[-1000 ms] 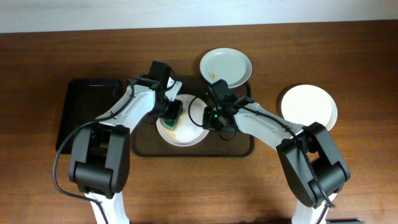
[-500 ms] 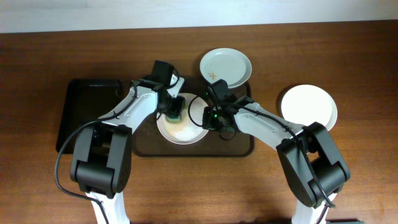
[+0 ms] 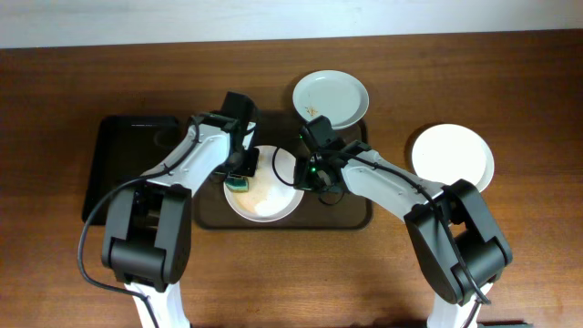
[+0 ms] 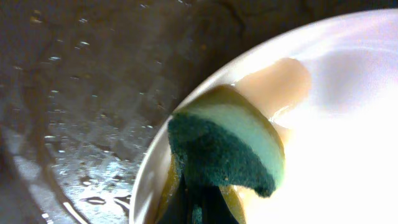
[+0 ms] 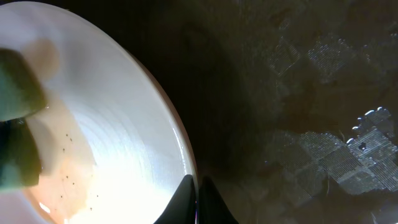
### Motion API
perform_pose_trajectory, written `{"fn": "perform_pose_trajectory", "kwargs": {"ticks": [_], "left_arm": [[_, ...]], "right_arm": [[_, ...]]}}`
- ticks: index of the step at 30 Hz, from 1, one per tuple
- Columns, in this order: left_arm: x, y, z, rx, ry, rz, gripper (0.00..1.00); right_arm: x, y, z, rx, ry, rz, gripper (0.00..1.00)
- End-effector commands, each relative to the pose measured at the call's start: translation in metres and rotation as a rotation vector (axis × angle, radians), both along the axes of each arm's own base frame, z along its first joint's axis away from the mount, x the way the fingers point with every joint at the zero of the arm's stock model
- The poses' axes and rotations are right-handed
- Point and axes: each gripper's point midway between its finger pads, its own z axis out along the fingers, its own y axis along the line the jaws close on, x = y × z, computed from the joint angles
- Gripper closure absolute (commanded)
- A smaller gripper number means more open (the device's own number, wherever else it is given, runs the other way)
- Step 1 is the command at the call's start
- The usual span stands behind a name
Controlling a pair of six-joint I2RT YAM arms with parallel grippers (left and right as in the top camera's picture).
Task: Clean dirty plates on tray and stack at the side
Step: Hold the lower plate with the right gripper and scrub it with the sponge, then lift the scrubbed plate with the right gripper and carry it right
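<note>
A white plate [image 3: 266, 196] with an orange-brown smear lies on the brown tray [image 3: 351, 214]. My left gripper [image 3: 239, 179] is shut on a green and yellow sponge [image 4: 227, 146] pressed on the plate's left rim [image 4: 146, 180]. My right gripper [image 3: 302, 175] is shut on the plate's right rim [image 5: 186, 165]. The sponge shows at the left edge of the right wrist view [image 5: 15, 93]. A pale blue-green plate [image 3: 330, 98] with a small orange mark sits at the tray's far edge. Another white plate [image 3: 452, 157] lies on the table at the right.
A smaller black tray [image 3: 114, 169] lies left of the brown tray. The brown tray's surface is wet in the left wrist view [image 4: 74, 124] and the right wrist view [image 5: 311, 124].
My left gripper has dragged the sponge from the plate's upper middle toward its left rim. The plate has shifted slightly toward me. The smear now shows spread across the plate.
</note>
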Motion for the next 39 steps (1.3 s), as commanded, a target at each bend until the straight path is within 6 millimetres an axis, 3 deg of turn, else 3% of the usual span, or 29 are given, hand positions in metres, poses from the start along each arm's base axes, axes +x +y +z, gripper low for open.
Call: {"fn": "perform_pose_trajectory", "kwargs": {"ticks": [1, 3, 6, 9, 11, 13, 19, 21, 26, 30, 34, 39], "left_arm": [[-0.01, -0.048, 0.002, -0.288, 0.076, -0.058, 0.99], [0.007, -0.059, 0.014, -0.346, 0.016, -0.073, 1.0], [0.041, -0.059, 0.042, -0.37, -0.088, -0.069, 0.99], [0.079, -0.042, 0.088, -0.389, -0.193, -0.022, 0.99], [0.094, -0.026, 0.114, -0.392, -0.235, 0.01, 1.0], [0.101, -0.011, 0.125, -0.39, -0.254, 0.039, 0.99], [0.099, 0.012, 0.117, -0.328, -0.234, 0.086, 0.99], [0.099, 0.012, 0.118, -0.328, -0.235, 0.086, 1.0], [0.099, 0.011, 0.118, -0.328, -0.235, 0.085, 1.0], [0.099, 0.011, 0.118, -0.328, -0.236, 0.085, 0.99], [0.099, 0.011, 0.118, -0.328, -0.236, 0.085, 1.0], [0.099, 0.011, 0.118, -0.328, -0.235, 0.085, 0.99]], "right_arm": [[0.001, -0.004, -0.003, -0.02, -0.001, -0.003, 0.96], [0.0, -0.004, -0.003, -0.021, 0.001, -0.003, 0.96], [-0.001, -0.004, -0.004, -0.018, 0.008, 0.0, 0.96], [-0.004, 0.001, -0.003, 0.008, 0.023, 0.012, 0.96], [-0.005, 0.002, 0.003, 0.021, 0.022, 0.019, 0.96], [-0.003, -0.002, 0.018, 0.018, -0.004, 0.037, 0.96], [0.001, -0.041, 0.089, -0.092, -0.137, 0.001, 0.96], [0.0, -0.066, 0.115, -0.214, -0.2, -0.028, 0.96], [-0.004, -0.112, 0.136, -0.493, -0.294, -0.102, 0.96], [-0.005, -0.112, 0.165, -0.743, -0.481, -0.107, 0.96], [-0.015, -0.092, 0.211, -0.964, -0.742, -0.115, 0.96], [-0.036, -0.067, 0.259, -1.11, -0.999, -0.163, 0.96]]}}
